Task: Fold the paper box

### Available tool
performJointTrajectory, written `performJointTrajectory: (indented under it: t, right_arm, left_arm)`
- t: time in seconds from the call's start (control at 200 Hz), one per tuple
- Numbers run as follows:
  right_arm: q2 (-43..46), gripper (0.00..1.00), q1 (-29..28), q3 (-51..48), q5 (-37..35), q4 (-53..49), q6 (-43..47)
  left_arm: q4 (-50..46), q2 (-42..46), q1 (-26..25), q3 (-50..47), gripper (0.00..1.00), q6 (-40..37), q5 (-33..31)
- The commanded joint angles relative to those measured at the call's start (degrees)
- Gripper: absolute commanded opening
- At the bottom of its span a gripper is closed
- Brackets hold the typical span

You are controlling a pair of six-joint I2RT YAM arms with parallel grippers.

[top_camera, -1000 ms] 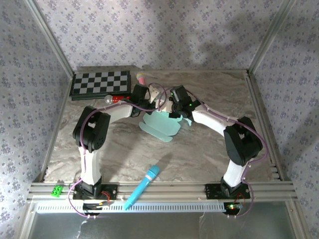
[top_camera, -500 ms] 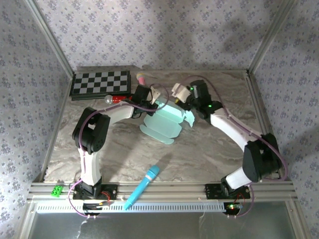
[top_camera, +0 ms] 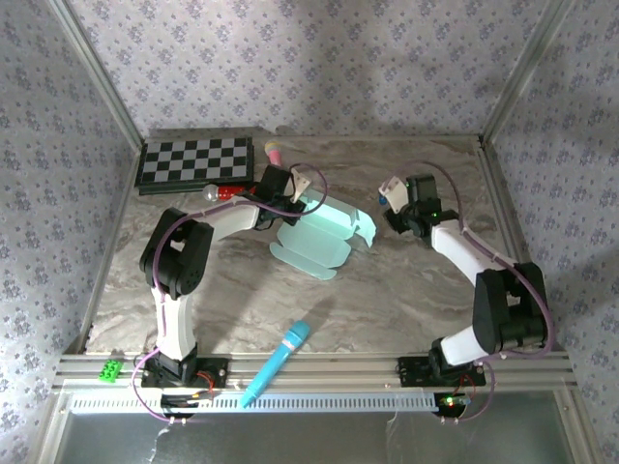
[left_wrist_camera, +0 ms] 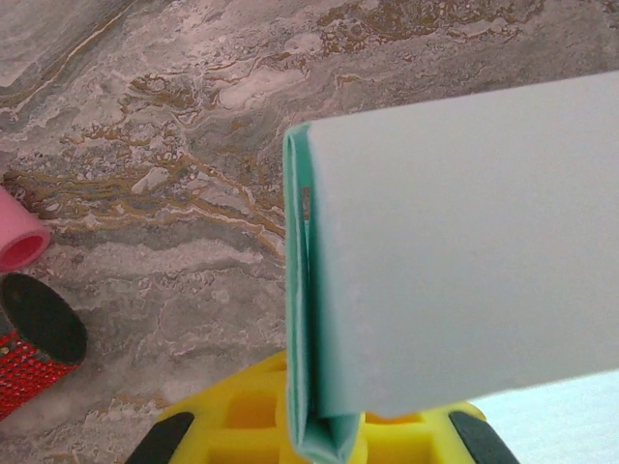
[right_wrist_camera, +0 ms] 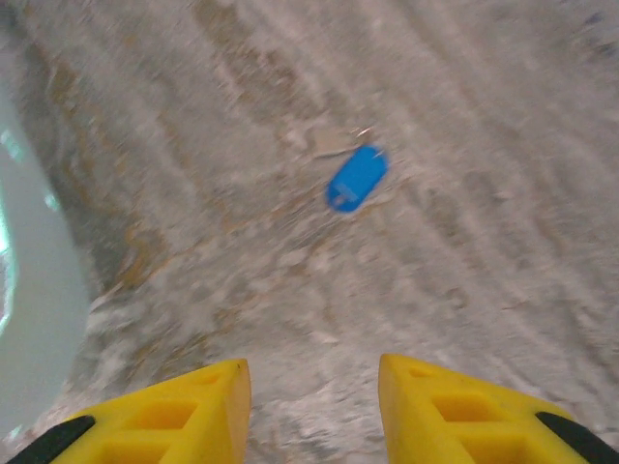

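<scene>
L gripper [top_camera: 298, 186]: reached out to far-centre of table [top_camera: 416, 290], clamped on the far-left edge of the paper box [top_camera: 324, 232]. On the wrist cam the box's folded edge runs down betw. the yellow fingers [left_wrist_camera: 237, 425], and the card layers are pinched together there. A broad pale panel of the box spreads to the right.

Paper box: pale mint card, mid-table, part folded. Rounded tabs lie flat toward the near side. The right-hand panel curves up off the surface.

R gripper [top_camera: 391, 190]: right of the box, well apart from it, over bare marble. On the wrist cam (blurred) the yellow fingers [right_wrist_camera: 184, 411] are spread wide w/ nothing betw. them and touch nothing. A small blue tag-like thing [right_wrist_camera: 356, 178] lies on the table ahead of them; can't tell what it is. The box's mint edge sits at far left of that view.

Other items:
- Chessboard [top_camera: 196, 161] in far-left corner.
- Pink cylinder [left_wrist_camera: 19, 242] and red glitter cylinder w/ black end [left_wrist_camera: 34, 343], both just beside L gripper.
- Blue microphone [top_camera: 279, 360] near the front edge, betw. the arm bases.
- Green brick [top_camera: 111, 368] on near-left rail.
</scene>
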State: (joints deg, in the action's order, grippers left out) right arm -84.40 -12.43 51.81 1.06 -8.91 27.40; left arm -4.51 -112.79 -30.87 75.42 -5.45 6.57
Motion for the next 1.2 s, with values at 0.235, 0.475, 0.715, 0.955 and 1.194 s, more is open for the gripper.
performJointTrajectory:
  t: [0.235, 0.475, 0.715, 0.955, 1.194]
  right_arm:
    - [-5.6, 0.4, -4.9, 0.5, 6.6, -4.2, 0.5]
    - [-9.1, 0.37, -8.0, 4.7, 9.5, -5.2, 1.7]
    - [-12.0, 0.35, -9.4, 8.8, 11.9, -5.6, 1.2]
    - [-13.7, 0.34, -9.6, 11.2, 12.6, -5.8, 0.1]
    - [-13.3, 0.34, -7.3, 12.2, 8.1, -6.6, -3.8]
  left_arm:
    - [-0.6, 2.8, 0.1, -0.1, 0.0, 1.3, -1.6]
    - [-1.0, 3.0, 0.2, -0.3, 0.0, 2.3, -1.9]
    - [-0.7, 3.4, 0.2, -1.1, 0.0, 2.7, -1.8]
    - [-0.4, 3.4, 0.1, -1.5, 0.0, 2.9, -1.5]
    - [0.0, 4.6, 0.0, -1.8, 0.0, 3.6, -1.4]
